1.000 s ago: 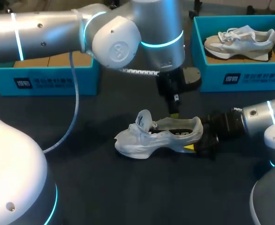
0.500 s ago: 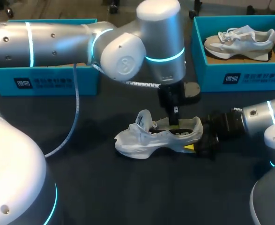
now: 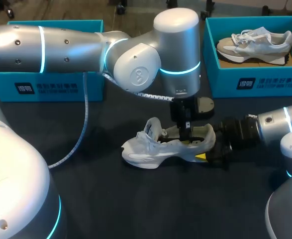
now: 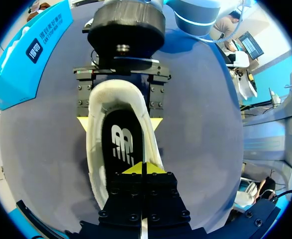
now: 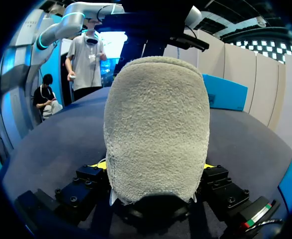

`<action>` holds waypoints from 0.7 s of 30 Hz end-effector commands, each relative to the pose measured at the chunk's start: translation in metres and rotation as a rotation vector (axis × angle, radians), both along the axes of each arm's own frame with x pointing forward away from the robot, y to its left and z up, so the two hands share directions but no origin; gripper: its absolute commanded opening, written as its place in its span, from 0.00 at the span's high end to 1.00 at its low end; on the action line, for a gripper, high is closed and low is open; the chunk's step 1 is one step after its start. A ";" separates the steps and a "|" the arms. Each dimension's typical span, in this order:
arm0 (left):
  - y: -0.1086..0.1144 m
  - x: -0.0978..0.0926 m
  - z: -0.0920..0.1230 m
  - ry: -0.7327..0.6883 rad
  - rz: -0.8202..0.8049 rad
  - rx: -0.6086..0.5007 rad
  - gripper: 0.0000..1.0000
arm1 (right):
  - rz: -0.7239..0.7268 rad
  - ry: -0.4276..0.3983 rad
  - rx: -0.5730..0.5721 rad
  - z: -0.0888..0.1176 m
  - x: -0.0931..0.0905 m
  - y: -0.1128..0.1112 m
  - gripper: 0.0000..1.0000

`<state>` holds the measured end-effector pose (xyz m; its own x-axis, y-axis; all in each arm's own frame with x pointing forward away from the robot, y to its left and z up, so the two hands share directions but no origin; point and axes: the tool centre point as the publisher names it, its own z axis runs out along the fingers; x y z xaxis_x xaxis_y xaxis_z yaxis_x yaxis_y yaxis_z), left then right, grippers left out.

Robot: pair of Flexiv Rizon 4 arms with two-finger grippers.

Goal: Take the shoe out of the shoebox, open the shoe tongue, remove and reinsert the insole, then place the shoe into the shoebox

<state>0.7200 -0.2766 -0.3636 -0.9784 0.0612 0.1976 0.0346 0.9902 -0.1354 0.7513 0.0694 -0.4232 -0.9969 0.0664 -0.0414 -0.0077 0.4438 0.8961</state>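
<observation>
The head camera looks down on the table (image 3: 101,199) from above and behind, not near, with my left arm (image 3: 61,45) entering from 10 o'clock and my right arm (image 3: 280,124) from 3 o'clock. The left wrist camera looks straight down, very near, into the white shoe (image 4: 121,144). The right wrist camera looks level along the table, close against the heel, so all three views share this shoe.

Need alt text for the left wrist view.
The left gripper, fingers together, sits in the opening of a white fabric sneaker on the dark table, above its black insole. Ahead, the right gripper clamps the sneaker's heel.
</observation>
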 end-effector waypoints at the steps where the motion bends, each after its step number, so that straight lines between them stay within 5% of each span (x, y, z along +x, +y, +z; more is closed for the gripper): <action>1: 0.007 -0.001 -0.005 -0.001 -0.005 -0.006 1.00 | -0.002 -0.001 -0.004 0.000 0.000 0.001 1.00; 6: 0.009 -0.001 -0.010 -0.003 -0.032 -0.009 1.00 | -0.002 -0.001 -0.004 0.000 0.000 0.001 1.00; 8: 0.009 -0.002 -0.012 -0.003 -0.040 -0.008 0.73 | -0.002 -0.001 -0.004 0.000 0.000 0.001 1.00; 11: 0.010 -0.002 -0.015 0.005 -0.047 -0.010 0.78 | -0.002 -0.001 -0.004 0.000 0.000 0.001 1.00; 15: 0.010 -0.002 -0.020 -0.002 -0.051 -0.004 0.47 | -0.002 -0.001 -0.004 0.000 0.000 0.001 1.00; 21: 0.008 0.003 -0.028 -0.042 -0.059 -0.008 0.53 | -0.002 -0.001 -0.004 0.000 0.000 0.001 1.00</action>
